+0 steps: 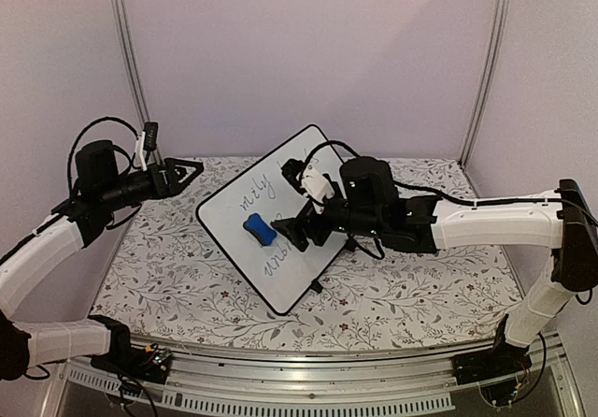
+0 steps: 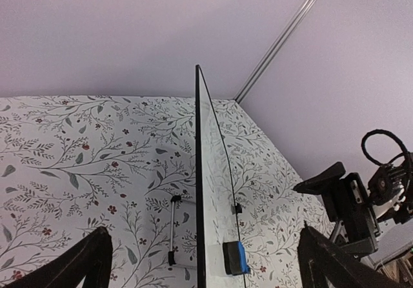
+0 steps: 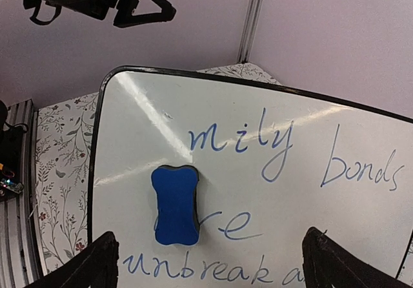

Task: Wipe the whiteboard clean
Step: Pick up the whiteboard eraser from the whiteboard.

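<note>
Blue eraser (image 3: 175,205) clings to the whiteboard (image 3: 258,113); I judge wiping hardly begun.
My right gripper (image 1: 291,235) hovers spread just short of the eraser. Next it must pinch it and sweep across the writing (image 3: 242,143). My left gripper (image 1: 183,174) hangs spread, well apart. The whiteboard stands tilted on the table (image 1: 168,267). No containers.

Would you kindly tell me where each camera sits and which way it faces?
Top external: above and behind the robot, looking down at the table; left arm and right arm show.
Left wrist: faces the whiteboard edge-on; left pincer at the bottom.
Right wrist: faces the whiteboard's written face and blue eraser; right pincer at the bottom.
All three share whiteboard and eraser.
</note>
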Action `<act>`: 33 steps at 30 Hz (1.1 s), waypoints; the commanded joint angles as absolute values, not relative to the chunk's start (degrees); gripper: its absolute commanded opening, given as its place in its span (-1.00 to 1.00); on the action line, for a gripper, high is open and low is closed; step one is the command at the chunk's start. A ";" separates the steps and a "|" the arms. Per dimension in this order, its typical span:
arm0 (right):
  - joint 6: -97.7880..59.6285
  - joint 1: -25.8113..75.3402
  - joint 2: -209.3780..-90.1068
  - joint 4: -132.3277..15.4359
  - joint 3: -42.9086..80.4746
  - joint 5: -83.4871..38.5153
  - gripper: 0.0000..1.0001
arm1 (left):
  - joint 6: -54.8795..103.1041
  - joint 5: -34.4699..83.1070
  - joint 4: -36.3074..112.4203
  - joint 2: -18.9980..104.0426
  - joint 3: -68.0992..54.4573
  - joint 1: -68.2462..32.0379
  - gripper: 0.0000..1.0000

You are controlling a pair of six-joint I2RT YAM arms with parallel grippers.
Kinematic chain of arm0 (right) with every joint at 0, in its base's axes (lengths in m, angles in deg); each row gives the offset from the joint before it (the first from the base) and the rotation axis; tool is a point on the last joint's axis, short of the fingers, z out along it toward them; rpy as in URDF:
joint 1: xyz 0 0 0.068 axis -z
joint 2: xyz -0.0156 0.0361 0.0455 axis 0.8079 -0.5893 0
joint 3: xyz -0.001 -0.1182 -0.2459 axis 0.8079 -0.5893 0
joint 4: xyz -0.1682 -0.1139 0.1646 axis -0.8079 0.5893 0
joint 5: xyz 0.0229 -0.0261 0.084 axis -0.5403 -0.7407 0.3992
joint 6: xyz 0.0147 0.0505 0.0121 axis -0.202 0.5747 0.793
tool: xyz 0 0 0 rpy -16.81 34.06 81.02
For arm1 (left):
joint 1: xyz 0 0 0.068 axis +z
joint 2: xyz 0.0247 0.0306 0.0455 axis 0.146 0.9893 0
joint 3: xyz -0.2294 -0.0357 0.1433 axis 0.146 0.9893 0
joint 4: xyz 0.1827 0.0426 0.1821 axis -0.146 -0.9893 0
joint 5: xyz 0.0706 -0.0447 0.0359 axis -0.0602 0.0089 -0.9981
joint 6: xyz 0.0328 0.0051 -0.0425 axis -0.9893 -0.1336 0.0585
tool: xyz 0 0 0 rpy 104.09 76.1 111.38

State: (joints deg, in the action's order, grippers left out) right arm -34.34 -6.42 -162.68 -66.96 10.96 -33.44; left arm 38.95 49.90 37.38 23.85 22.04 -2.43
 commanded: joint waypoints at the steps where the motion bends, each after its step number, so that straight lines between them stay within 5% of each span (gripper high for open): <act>1: -33.83 -6.14 -162.57 -75.50 8.20 -33.96 0.93 | 38.09 49.20 37.24 22.95 21.84 -2.09 0.99; 15: -40.14 -6.84 -172.38 -84.59 10.14 -31.80 0.98 | 38.23 48.69 36.65 23.60 21.75 -2.17 0.99; 21: -40.13 -6.93 -176.04 -83.45 13.15 -32.04 0.80 | 38.25 48.90 36.74 23.96 21.59 -2.11 0.99; 33: -38.38 -7.02 -174.74 -83.36 11.99 -29.03 0.78 | 38.09 48.63 36.25 24.64 21.40 -2.02 0.99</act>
State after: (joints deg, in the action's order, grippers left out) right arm -39.13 -6.77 -175.07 -82.92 11.35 -29.59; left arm 38.90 48.94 37.01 25.31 22.04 -2.43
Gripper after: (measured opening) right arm 0.891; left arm 0.996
